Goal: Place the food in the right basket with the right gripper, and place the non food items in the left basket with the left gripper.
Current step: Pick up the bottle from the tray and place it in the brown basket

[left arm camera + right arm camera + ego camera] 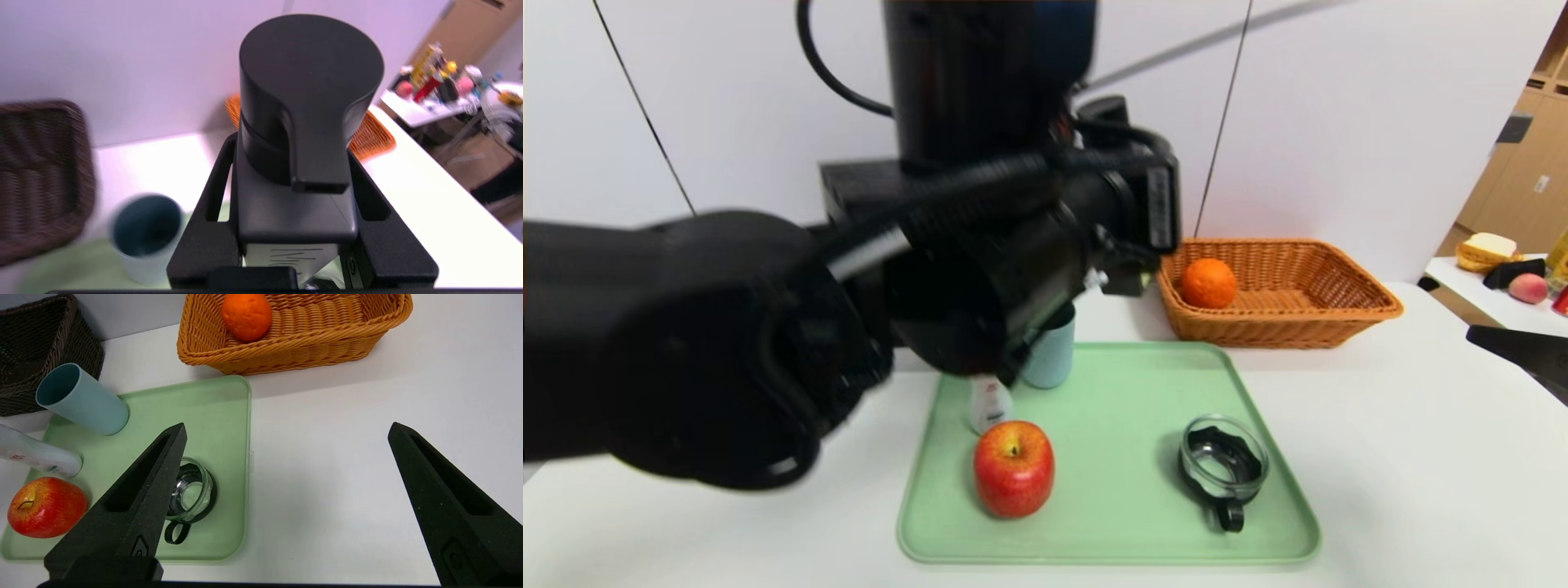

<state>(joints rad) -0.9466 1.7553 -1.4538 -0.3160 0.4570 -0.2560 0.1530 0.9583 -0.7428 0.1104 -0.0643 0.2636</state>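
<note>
My left gripper (292,163) is shut on a black pump dispenser (310,94) with a white label, held up above the back middle of the green tray (1127,392). The left arm (727,351) fills the left of the head view. My right gripper (286,426) is open and empty over the bare table right of the tray. On the tray are a red apple (1014,467), a blue cup (1052,351), a white bottle (988,408) standing upright and a glass jar (1223,465). An orange (1209,282) lies in the wicker basket (1339,318). The dark brown basket (24,375) stands far left.
A side table (1494,302) at the far right carries bread, a peach and other items. A white wall runs close behind both baskets. The white table (1421,490) extends right of the tray.
</note>
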